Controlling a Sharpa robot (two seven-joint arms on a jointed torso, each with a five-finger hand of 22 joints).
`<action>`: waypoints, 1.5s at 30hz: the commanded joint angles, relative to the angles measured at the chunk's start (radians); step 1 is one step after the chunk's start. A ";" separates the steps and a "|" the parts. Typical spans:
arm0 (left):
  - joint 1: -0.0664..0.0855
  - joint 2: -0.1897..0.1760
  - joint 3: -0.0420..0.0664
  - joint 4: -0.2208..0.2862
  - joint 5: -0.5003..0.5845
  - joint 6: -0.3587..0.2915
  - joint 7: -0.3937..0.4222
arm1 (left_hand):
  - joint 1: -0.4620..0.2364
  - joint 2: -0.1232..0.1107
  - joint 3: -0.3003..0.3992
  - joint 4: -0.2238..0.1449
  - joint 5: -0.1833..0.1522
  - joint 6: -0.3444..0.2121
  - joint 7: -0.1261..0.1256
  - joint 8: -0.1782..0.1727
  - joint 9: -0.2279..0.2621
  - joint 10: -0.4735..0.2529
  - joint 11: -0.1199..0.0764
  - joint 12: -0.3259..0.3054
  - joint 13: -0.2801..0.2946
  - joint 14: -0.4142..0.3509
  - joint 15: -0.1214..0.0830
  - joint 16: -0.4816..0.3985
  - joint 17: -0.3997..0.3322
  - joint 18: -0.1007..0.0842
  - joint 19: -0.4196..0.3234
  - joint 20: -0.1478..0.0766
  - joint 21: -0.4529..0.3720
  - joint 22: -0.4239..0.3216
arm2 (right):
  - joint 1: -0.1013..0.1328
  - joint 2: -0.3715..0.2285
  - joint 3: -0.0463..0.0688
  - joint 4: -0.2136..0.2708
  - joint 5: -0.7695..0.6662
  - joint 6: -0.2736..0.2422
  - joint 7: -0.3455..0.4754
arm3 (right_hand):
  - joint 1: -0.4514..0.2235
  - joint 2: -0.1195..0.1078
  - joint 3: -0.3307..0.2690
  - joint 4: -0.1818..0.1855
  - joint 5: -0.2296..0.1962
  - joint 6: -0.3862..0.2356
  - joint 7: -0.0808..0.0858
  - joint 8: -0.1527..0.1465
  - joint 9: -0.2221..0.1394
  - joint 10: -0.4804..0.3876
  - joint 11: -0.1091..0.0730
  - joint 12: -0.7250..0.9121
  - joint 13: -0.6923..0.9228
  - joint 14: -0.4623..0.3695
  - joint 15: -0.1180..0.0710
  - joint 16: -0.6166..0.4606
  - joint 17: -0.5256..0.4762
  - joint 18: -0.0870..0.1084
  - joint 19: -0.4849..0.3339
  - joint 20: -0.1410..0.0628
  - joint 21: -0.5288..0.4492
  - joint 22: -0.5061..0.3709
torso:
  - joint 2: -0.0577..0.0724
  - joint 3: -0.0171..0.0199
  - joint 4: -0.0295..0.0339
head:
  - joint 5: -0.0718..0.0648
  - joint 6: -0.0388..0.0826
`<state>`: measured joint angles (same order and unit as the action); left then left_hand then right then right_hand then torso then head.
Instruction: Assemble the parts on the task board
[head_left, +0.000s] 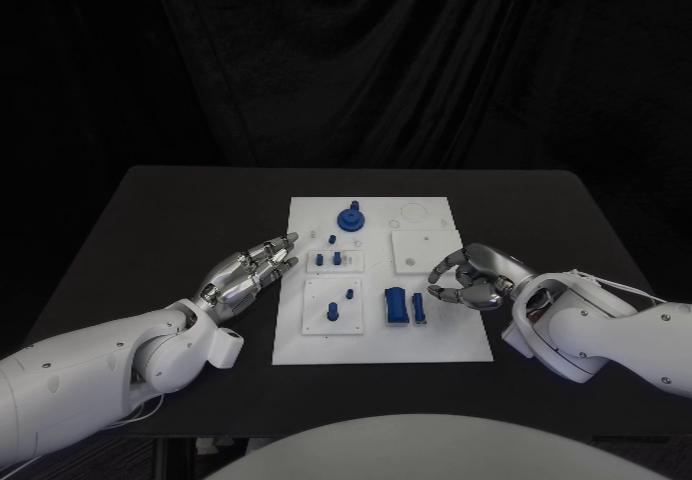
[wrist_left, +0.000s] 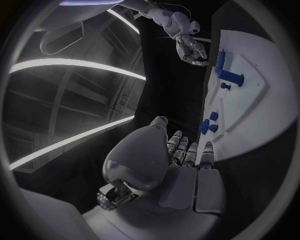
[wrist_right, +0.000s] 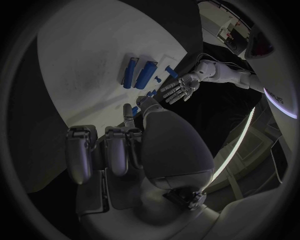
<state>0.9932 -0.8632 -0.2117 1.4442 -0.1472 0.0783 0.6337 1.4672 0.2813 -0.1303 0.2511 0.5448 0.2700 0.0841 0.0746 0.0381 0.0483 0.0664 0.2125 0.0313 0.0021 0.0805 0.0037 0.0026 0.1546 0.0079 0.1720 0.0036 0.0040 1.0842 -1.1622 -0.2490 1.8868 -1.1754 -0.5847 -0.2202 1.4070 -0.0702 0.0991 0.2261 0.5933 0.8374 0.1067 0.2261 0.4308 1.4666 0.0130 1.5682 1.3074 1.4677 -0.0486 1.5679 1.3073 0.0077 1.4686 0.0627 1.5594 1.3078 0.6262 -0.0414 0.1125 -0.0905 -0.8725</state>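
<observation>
Curling right hand (head_left: 469, 280) hides its palm.

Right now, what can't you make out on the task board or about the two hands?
- Head view: the right hand's palm; its curled fingers hide it.
- Right wrist view: the palm covers the board below it.
- Head view: the small blue parts are too small to tell seated from loose.
- Left hand: open, nothing hidden.

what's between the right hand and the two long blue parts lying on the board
Nothing visible. The right hand hovers at the task board's right side, holding nothing, and the thin long blue part and thicker blue cylinder lie just beside it with bare white board between.
</observation>
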 joint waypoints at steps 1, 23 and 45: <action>-0.001 -0.002 0.001 0.004 -0.001 0.007 0.012 | -0.002 -0.002 0.002 0.002 -0.005 0.004 0.006 0.006 0.001 -0.003 0.007 0.002 0.000 0.001 0.009 -0.001 -0.001 0.006 0.000 0.007 0.002 0.002 | -0.008 -0.004 0.000 0.000 -0.044 0.027 0.057 | 0.039 -0.009 0.038 -0.018 0.115 -0.001 -0.011 -0.032 -0.041 0.104 -0.010 0.003 0.263 0.103 -0.007 0.003 0.263 -0.005 0.096 -0.004 0.002 0.259 | 0.000 -0.0010 -0.0006 | 0.003 0.000; -0.001 -0.003 0.001 0.006 -0.001 0.013 0.020 | -0.005 -0.003 0.002 0.004 0.001 0.011 0.005 0.009 0.002 -0.001 0.006 0.007 0.001 0.003 0.011 0.000 0.000 0.006 0.002 0.009 0.004 0.003 | -0.017 0.011 0.000 -0.014 -0.160 0.087 0.045 | 0.032 -0.127 0.369 -0.061 -0.194 0.037 -0.060 -0.153 -0.228 0.104 -0.054 0.003 0.263 0.103 -0.046 0.003 0.263 -0.008 0.102 -0.043 0.011 0.263 | 0.003 -0.0008 0.0005 | -0.003 0.000; -0.002 -0.001 0.001 0.001 -0.001 0.016 0.014 | -0.005 -0.002 0.002 0.005 0.001 0.011 0.006 0.009 0.002 -0.001 0.007 0.008 0.001 0.003 0.012 0.000 0.000 0.006 0.001 0.010 0.003 0.003 | -0.020 0.034 0.000 -0.033 -0.161 0.141 -0.008 | -0.032 -0.131 0.405 -0.038 -0.216 0.049 -0.023 -0.155 -0.250 0.104 -0.026 0.003 0.263 0.103 -0.025 0.003 0.263 -0.006 0.098 -0.028 0.005 0.260 | 0.001 -0.0004 0.0006 | -0.012 0.000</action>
<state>0.9929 -0.8655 -0.2118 1.4438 -0.1475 0.0819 0.6345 1.4672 0.2813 -0.1304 0.2510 0.5448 0.2753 0.0895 0.0791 0.0392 0.0483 0.0664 0.2163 0.0312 0.0059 0.0842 0.0037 0.0031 0.1545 0.0114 0.1755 0.0036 0.0056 1.0670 -1.1286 -0.2491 1.8540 -1.3277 -0.4679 -0.1960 1.3853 -0.1988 0.5010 0.1861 0.3826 0.8876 0.0798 0.0734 0.1815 1.4665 -0.0192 1.5682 1.3073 1.4659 -0.0792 1.5679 1.3073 0.0078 1.4689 0.0268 1.5683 1.3074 0.6280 -0.0412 0.1139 -0.1042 -0.8725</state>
